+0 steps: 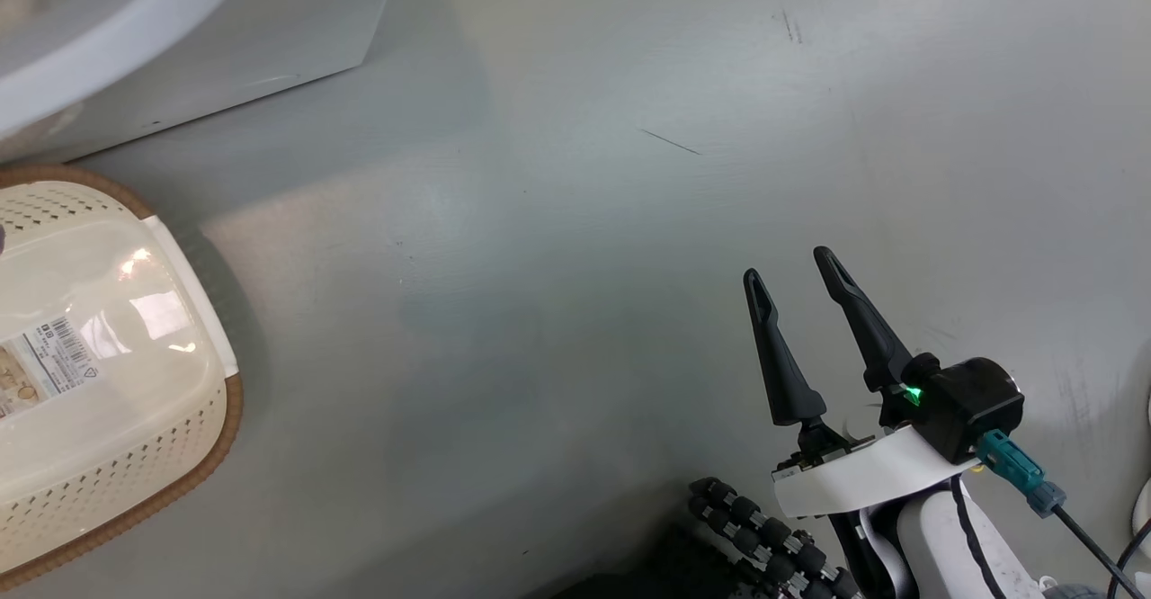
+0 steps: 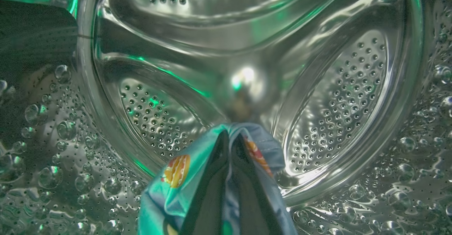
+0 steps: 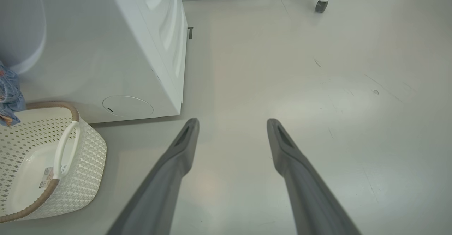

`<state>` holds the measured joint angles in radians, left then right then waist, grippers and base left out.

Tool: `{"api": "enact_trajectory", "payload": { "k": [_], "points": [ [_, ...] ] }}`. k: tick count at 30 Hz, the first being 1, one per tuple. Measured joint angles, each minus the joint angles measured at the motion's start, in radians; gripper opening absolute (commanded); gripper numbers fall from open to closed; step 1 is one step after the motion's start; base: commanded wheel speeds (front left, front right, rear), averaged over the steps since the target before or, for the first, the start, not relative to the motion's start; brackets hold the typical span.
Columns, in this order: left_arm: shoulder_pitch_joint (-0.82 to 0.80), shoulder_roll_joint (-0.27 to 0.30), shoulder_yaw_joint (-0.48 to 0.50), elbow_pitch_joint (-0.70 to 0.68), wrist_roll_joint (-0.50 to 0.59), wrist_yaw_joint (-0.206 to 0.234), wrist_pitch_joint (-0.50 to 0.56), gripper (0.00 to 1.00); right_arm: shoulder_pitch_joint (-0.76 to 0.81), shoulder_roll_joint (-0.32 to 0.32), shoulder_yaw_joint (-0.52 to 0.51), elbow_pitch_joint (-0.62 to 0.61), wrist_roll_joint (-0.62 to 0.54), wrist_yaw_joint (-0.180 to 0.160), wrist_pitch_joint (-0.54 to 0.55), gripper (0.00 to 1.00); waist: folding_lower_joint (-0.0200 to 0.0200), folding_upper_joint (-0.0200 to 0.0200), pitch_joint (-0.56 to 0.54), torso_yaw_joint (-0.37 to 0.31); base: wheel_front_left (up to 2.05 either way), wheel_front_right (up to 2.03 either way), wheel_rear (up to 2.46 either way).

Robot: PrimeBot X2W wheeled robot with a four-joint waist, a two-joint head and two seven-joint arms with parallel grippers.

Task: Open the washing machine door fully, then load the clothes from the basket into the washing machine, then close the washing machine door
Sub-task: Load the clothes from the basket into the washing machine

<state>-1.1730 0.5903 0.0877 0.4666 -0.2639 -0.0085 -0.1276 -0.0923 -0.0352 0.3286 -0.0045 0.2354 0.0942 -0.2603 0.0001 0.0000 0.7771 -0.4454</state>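
As clothes (image 2: 169,192) sit inside drum (image 2: 335,104): left pincer (image 2: 231,133) clamped on them, drum's back dead ahead.
Right pincer (image 1: 789,266): apart, over floor (image 1: 575,221).

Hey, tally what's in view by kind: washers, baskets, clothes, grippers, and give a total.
Washer: 1
Basket: 1
Cloth: 1 for sure; the blue scrap by the basket may be the same piece
Grippers: 2, left gripper shut on the cloth, right gripper open
Total: 5

Light-blue printed clothes (image 2: 166,192) in the steel drum of the washing machine (image 2: 339,97); cream basket (image 1: 108,464) upright close by it
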Motion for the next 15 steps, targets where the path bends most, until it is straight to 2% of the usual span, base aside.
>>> {"api": "enact_trajectory", "payload": {
  "k": [3, 8, 9, 10, 11, 12, 15],
  "points": [
    [-0.005, 0.001, -0.023, 0.047, 0.010, -0.009, 0.007, 0.00, 0.001, 0.000, 0.000, 0.000, 0.000, 0.000, 0.000, 1.00, 0.0000, 0.0000, 0.000, 0.000, 0.00, 0.00, 0.00],
    [-0.008, 0.003, -0.039, 0.145, 0.035, -0.007, 0.076, 0.00, 0.006, 0.000, 0.002, 0.000, 0.000, -0.002, 0.000, 1.00, -0.0001, 0.0000, -0.004, 0.001, 0.00, 0.00, 0.00],
    [-0.014, 0.003, -0.045, 0.159, 0.035, -0.007, 0.092, 0.11, 0.007, 0.000, 0.002, 0.000, 0.000, -0.002, 0.000, 1.00, -0.0001, 0.0000, -0.006, 0.001, 0.00, 0.00, 0.00],
    [-0.020, 0.004, -0.051, 0.170, 0.035, -0.007, 0.097, 0.43, 0.008, 0.000, 0.002, 0.000, 0.000, -0.002, 0.000, 1.00, -0.0001, 0.0000, -0.007, 0.001, 0.00, 0.00, 0.00],
    [-0.027, 0.004, -0.059, 0.182, 0.035, -0.008, 0.113, 0.96, 0.010, 0.000, 0.002, 0.000, 0.000, -0.002, 0.000, 1.00, 0.0000, 0.0000, -0.008, 0.001, 0.00, 0.00, 0.00],
    [-0.034, 0.004, -0.066, 0.194, 0.040, -0.009, 0.129, 1.00, 0.011, 0.000, 0.002, 0.000, 0.000, -0.002, 0.000, 1.00, -0.0001, 0.0000, -0.009, 0.001, 0.00, 0.00, 0.00],
    [-0.050, 0.006, -0.074, 0.232, 0.056, -0.008, 0.147, 1.00, 0.010, 0.000, 0.007, 0.001, 0.004, -0.001, 0.000, 1.00, 0.0000, 0.0000, -0.012, 0.001, 0.00, 0.00, 0.00]
  ]
}}
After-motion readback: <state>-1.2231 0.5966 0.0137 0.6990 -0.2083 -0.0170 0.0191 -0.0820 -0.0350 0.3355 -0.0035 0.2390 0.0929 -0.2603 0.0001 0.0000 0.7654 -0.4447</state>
